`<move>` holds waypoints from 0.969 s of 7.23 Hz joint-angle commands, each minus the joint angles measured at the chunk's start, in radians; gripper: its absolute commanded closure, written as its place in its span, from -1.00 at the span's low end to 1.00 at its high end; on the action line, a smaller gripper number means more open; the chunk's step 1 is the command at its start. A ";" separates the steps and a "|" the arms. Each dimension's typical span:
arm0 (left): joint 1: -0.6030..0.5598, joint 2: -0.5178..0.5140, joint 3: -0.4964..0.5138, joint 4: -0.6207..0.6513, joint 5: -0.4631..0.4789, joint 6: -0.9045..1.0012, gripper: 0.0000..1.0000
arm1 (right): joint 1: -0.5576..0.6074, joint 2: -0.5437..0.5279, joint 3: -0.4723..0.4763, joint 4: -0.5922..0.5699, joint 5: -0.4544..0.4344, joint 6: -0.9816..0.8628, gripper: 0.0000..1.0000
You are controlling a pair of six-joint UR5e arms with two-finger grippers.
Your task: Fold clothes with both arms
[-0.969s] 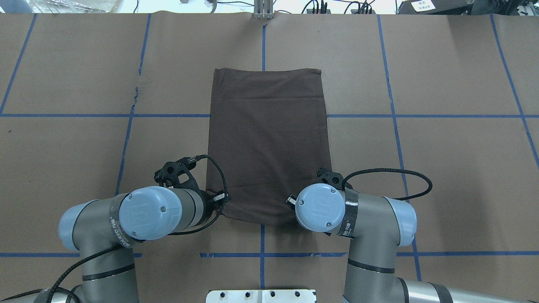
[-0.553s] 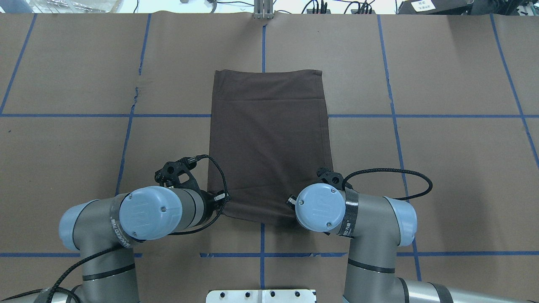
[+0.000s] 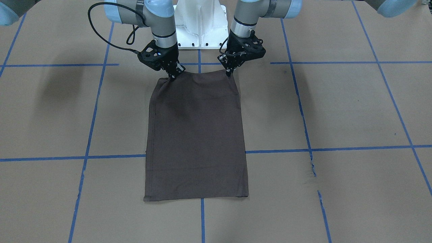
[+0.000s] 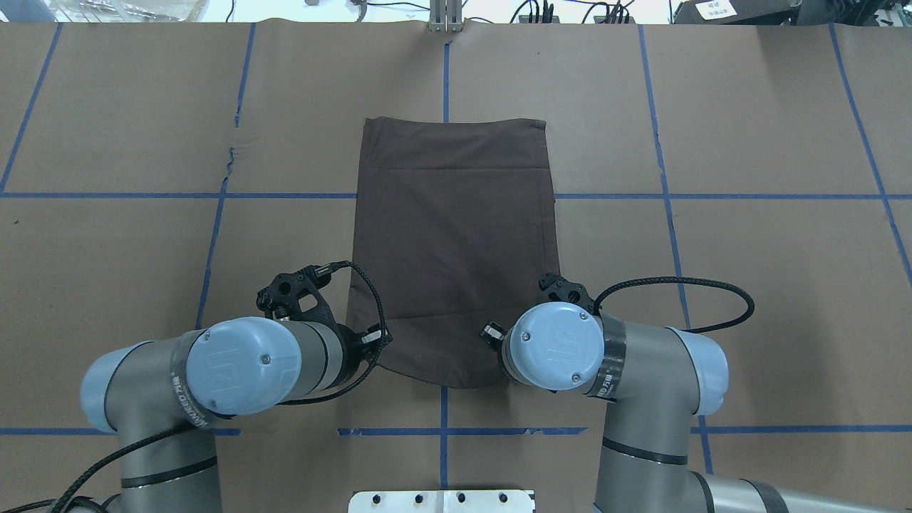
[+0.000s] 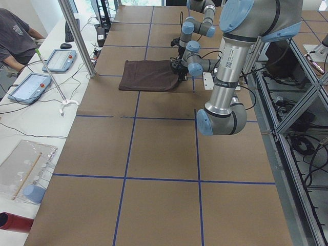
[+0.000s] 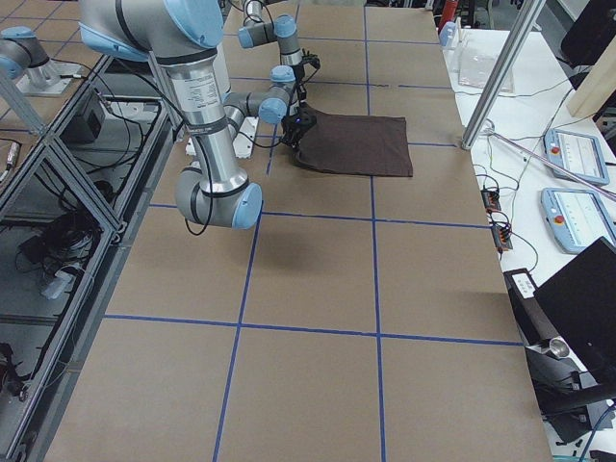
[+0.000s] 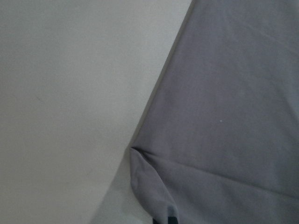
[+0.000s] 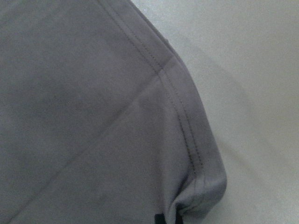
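The dark grey-brown T-shirt lies folded into a long rectangle on the brown table cover. Its far end rests flat, and its end nearest the robot base is raised off the table. My left gripper is shut on one corner of that raised end, and my right gripper is shut on the other. From overhead, the T-shirt sags between the two wrists, which hide both grippers. In each wrist view the cloth bunches into the fingers at the bottom edge. Collar and logo are hidden.
Blue tape lines divide the table cover, which has a small tear at the far left. The white pedestal base stands just behind the grippers. A metal post and tablets stand at the operators' side, where a person sits.
Both wrists have risen and spread slightly apart. The T-shirt's near edge has come up with them and now sags in a curve between the grippers.
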State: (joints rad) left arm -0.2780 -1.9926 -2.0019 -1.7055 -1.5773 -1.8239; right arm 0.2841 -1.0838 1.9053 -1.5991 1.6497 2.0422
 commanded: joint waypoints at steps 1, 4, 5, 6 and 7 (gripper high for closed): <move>0.051 0.006 -0.111 0.088 -0.001 -0.003 1.00 | -0.005 -0.039 0.096 0.001 0.009 -0.007 1.00; 0.137 0.008 -0.267 0.220 -0.006 -0.015 1.00 | -0.049 -0.102 0.219 0.008 0.016 -0.011 1.00; 0.131 0.003 -0.258 0.221 -0.048 -0.015 1.00 | -0.065 -0.090 0.206 0.013 0.012 -0.014 1.00; 0.078 0.002 -0.247 0.221 -0.058 -0.008 1.00 | -0.039 -0.090 0.187 0.077 0.003 -0.039 1.00; -0.002 -0.008 -0.218 0.213 -0.063 0.000 1.00 | 0.008 -0.087 0.149 0.146 0.005 -0.057 1.00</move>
State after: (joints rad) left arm -0.2042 -1.9924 -2.2440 -1.4883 -1.6284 -1.8320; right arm 0.2506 -1.1737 2.0900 -1.5274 1.6562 2.0075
